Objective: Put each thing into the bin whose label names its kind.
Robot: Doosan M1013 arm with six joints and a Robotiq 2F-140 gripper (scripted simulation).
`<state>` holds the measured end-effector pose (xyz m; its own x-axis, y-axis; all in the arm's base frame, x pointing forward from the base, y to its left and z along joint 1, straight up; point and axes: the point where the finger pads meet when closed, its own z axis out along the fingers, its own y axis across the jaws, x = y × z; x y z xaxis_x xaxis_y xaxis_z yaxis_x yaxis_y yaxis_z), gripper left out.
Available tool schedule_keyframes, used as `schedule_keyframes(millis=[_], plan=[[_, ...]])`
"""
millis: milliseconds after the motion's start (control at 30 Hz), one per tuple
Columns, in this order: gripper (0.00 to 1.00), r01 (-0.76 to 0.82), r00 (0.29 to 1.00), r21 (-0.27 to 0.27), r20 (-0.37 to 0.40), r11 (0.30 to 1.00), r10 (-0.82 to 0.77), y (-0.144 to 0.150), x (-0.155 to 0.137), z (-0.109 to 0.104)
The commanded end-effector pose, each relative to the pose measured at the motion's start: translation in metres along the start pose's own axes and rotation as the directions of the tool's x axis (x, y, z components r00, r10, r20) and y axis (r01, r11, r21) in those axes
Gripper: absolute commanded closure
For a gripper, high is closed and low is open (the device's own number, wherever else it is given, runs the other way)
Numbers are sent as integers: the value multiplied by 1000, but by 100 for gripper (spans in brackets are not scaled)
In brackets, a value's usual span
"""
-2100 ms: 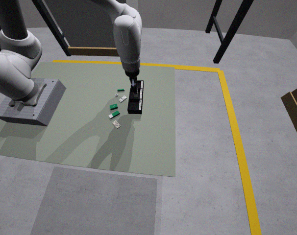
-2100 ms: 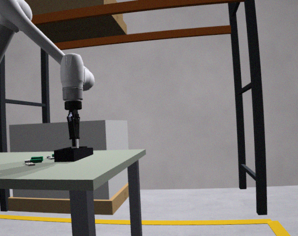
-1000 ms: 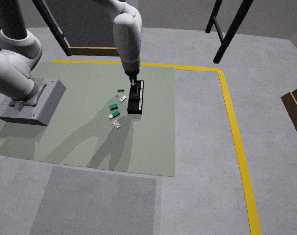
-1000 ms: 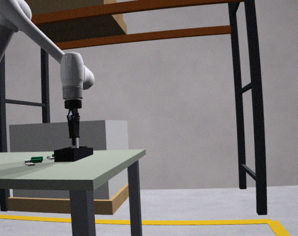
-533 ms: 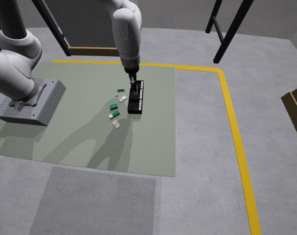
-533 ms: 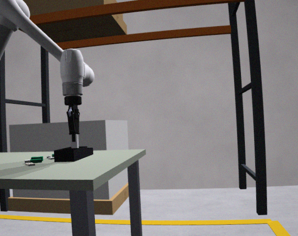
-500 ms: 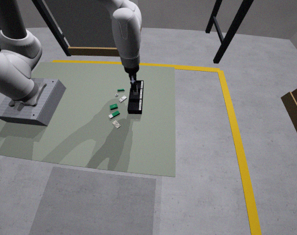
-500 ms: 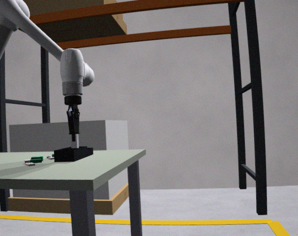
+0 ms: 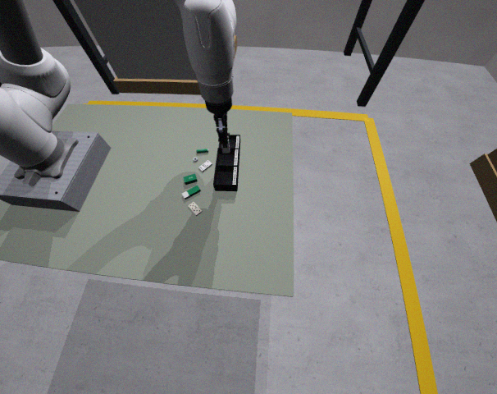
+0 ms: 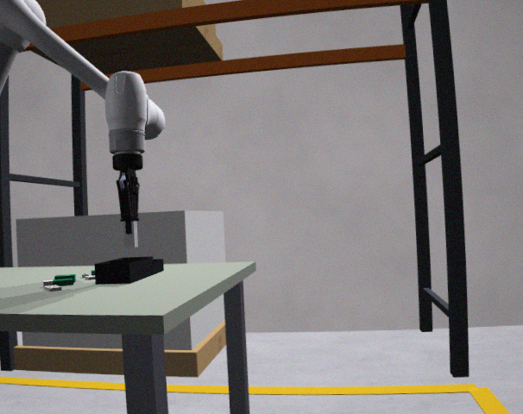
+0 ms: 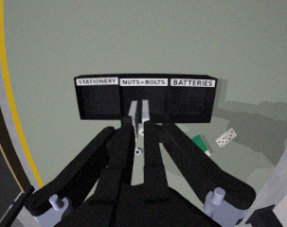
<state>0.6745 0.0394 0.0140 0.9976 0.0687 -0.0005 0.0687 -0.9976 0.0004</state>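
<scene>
My gripper is slightly open and empty, above the middle of three joined black bins. In the wrist view the labels read STATIONERY, NUTS+BOLTS and BATTERIES. The dark bin insides show no thing clearly. Beside the bins lie a thin green piece, a small grey ring-like piece, a white domino-like tile, a green block, a green-and-white block and a dotted domino.
The bins stand on the pale green table. The arm's grey base block is at the table's left in the top view. Rack posts and a large grey box stand beyond the table.
</scene>
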Motion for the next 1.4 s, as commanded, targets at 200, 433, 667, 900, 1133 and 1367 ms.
schedule_keyframes(millis=[200, 433, 667, 900, 1133, 1367], plan=[[95, 0, 1000, 0, 0, 1000, 0, -35, 5, -1], [95, 0, 1000, 0, 0, 1000, 0, -59, 8, -1], [95, 0, 1000, 0, 0, 1000, 0, -83, 11, -1], [95, 0, 1000, 0, 0, 1000, 0, -83, 11, 9], [95, 0, 1000, 0, 0, 1000, 0, -83, 11, 28], [95, 0, 1000, 0, 0, 1000, 0, -83, 11, 47]])
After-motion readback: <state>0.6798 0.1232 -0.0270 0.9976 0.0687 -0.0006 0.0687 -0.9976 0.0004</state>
